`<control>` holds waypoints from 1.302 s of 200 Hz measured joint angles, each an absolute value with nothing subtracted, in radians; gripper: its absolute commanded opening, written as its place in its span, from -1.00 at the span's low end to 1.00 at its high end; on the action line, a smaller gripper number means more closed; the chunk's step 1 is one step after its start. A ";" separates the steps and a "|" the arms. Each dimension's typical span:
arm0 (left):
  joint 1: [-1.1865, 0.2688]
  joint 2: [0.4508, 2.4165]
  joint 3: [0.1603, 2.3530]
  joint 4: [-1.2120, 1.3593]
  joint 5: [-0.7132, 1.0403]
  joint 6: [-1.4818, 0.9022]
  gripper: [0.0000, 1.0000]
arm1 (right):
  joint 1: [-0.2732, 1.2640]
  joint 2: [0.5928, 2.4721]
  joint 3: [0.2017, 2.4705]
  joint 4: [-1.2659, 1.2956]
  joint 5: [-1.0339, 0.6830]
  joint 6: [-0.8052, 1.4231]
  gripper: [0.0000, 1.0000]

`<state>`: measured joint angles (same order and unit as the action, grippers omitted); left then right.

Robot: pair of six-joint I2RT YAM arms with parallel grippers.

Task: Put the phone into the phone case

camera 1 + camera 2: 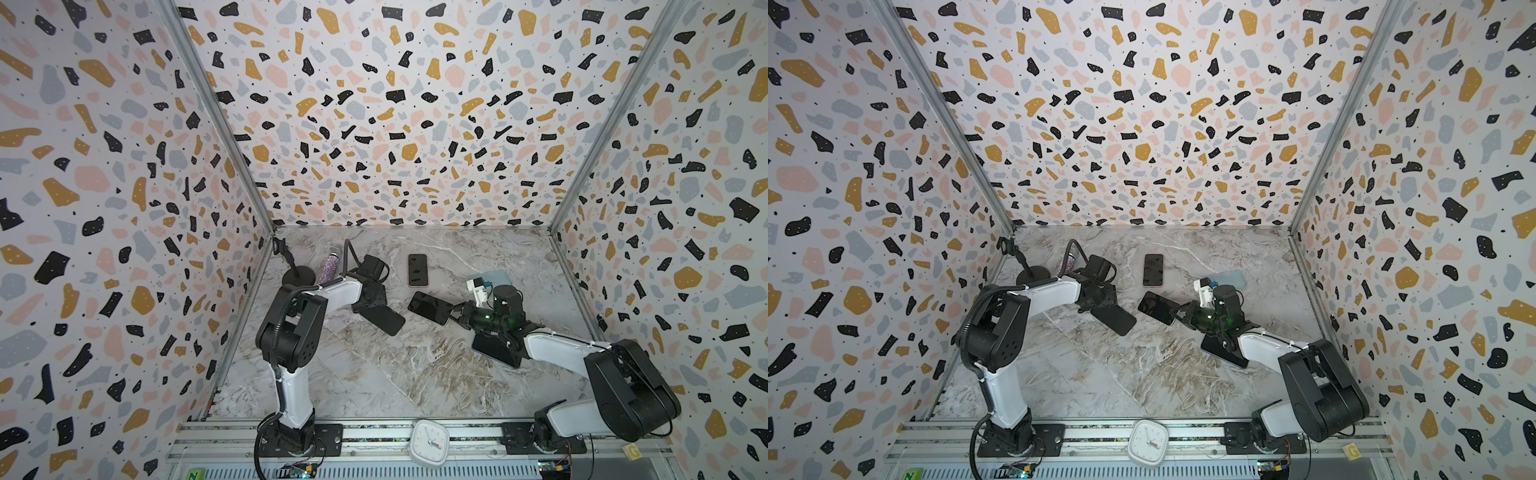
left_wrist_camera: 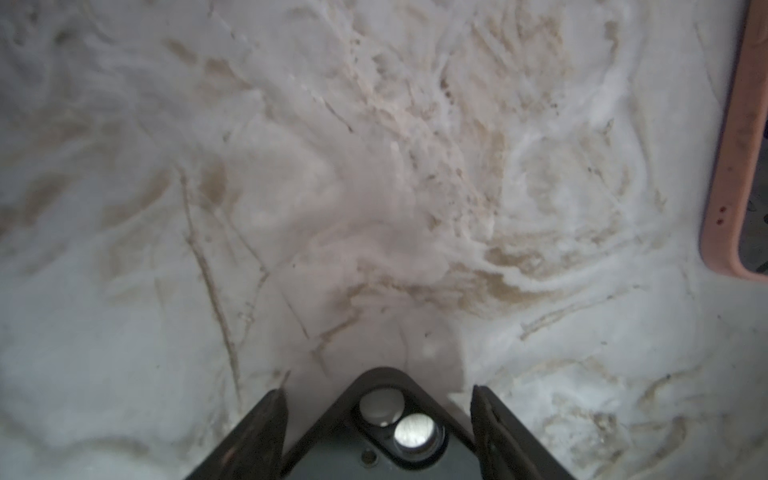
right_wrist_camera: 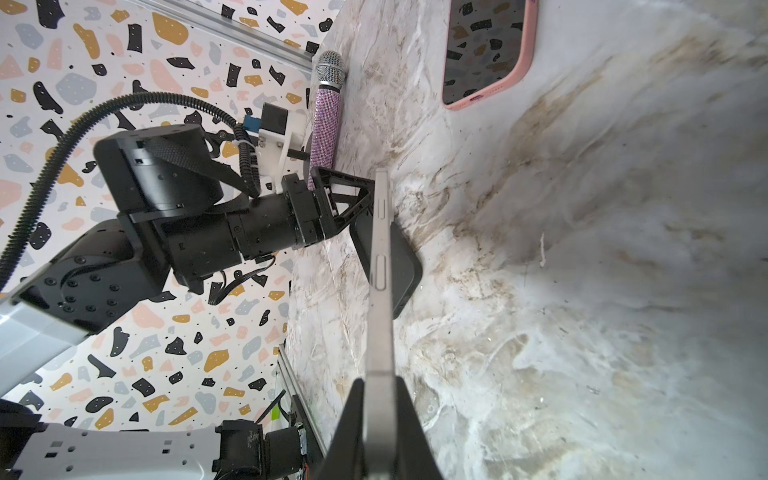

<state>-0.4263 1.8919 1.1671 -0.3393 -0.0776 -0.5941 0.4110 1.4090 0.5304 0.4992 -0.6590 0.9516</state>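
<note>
**Status:** insertion not started. The phone and the case are apart, one at each arm.

1. Nearest, a dark slab (image 1: 491, 352) lies flat on the counter (image 1: 386, 374), partly under the right arm. It plays no visible part in the task.
2. The right fingers (image 1: 453, 312) are clamped tight on one short end of the phone (image 1: 430, 307). The phone appears raised off the counter, with its dark glossy face up in both top views. The right wrist view shows it edge-on, with its side buttons visible.
3. The black case (image 1: 384, 320) is near the phone's free end, with a strip of bare counter between them.
   - The left fingers (image 1: 365, 306) stand wide apart, one on each side of the case's camera corner.
   - In the left wrist view the lens cutouts show between the fingers, and the case edges run out toward both of them. A firm grip cannot be confirmed.
   - It cannot be told whether the case rests on the counter or is lifted.
4. Farther back, a second phone (image 1: 417, 270) lies flat, already fitted in a pink case. A pale blue case (image 1: 498, 276) lies behind the right wrist.

**Remaining, by judgement:**
- Secure the case.
- Bring the phone over its open side and line up the camera ends.
- Seat the phone and press the corners home.
</note>
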 measured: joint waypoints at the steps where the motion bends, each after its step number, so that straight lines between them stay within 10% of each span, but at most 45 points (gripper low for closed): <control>1: -0.427 1.889 1.163 -0.337 -0.076 -0.596 0.46 | 0.411 1.409 0.530 0.498 -0.659 0.951 -0.95; 260: -0.334 1.552 0.772 -0.135 0.278 -0.698 0.58 | 0.484 1.736 0.819 0.317 -0.885 0.789 -0.92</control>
